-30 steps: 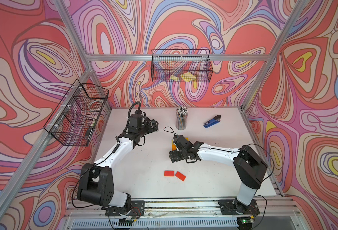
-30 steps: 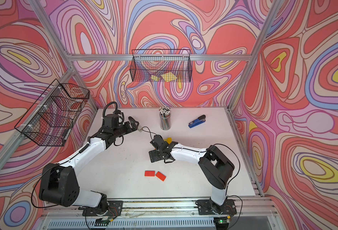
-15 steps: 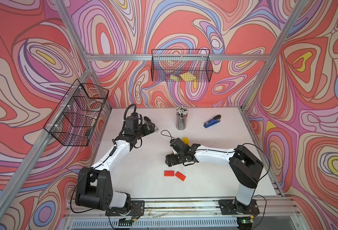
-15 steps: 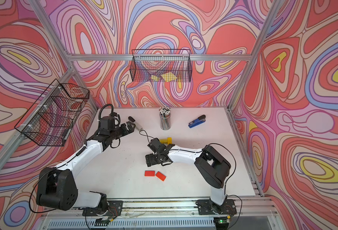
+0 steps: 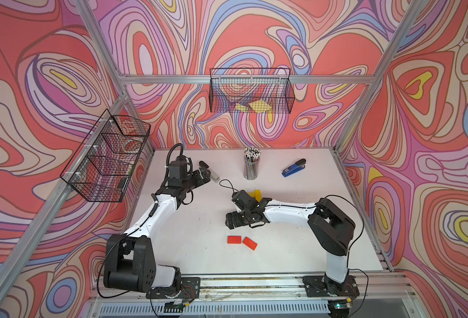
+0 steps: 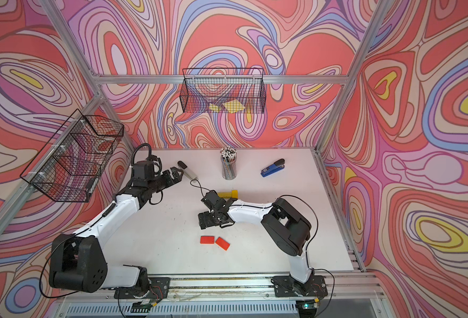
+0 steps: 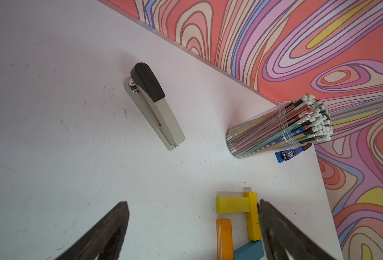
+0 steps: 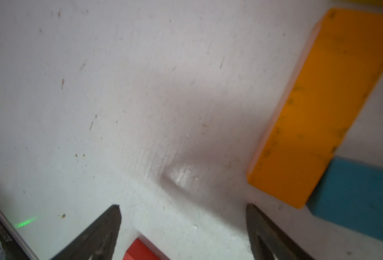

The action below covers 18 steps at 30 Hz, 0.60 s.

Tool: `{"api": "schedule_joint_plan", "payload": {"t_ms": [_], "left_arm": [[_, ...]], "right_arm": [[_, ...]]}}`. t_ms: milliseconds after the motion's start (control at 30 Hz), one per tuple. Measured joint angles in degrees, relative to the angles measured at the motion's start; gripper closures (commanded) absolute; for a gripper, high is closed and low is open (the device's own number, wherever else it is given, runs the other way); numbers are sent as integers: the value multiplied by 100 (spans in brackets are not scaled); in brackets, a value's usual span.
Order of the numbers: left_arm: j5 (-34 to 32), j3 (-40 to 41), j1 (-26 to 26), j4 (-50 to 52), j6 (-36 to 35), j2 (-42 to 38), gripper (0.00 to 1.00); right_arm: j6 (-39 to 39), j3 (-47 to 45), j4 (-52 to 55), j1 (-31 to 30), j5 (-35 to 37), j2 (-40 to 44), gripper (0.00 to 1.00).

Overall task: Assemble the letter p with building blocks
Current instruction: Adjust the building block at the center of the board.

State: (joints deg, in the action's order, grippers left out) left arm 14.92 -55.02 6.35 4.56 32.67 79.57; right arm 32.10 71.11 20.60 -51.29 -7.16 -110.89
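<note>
Right hand (image 8: 183, 210) has slid toward the red blocks (image 5: 234, 239), jaws spread and empty; left hand (image 7: 192, 202) likewise, near the grey stapler (image 7: 154, 105).

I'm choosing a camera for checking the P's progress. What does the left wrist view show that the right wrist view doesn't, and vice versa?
Only the left wrist view: the grey stapler, the pencil cup, the blue stapler partly behind it, and two yellow blocks plainly. Only the right wrist view: a corner of a red block. Both: the orange block, the teal block and the white table; the right wrist view catches only a yellow sliver at its edge.
</note>
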Motion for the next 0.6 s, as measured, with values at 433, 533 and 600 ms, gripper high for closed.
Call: {"api": "schedule_joint_plan", "payload": {"t_ms": [433, 533, 600], "left_arm": [[28, 2, -9, 0, 13, 0, 7], [39, 2, -9, 0, 13, 0, 7], [52, 4, -9, 0, 13, 0, 7]], "right_arm": [[-4, 170, 61, 170, 160, -127, 10], [-17, 229, 72, 177, 162, -166, 10], [-48, 232, 70, 177, 155, -170, 10]]}}
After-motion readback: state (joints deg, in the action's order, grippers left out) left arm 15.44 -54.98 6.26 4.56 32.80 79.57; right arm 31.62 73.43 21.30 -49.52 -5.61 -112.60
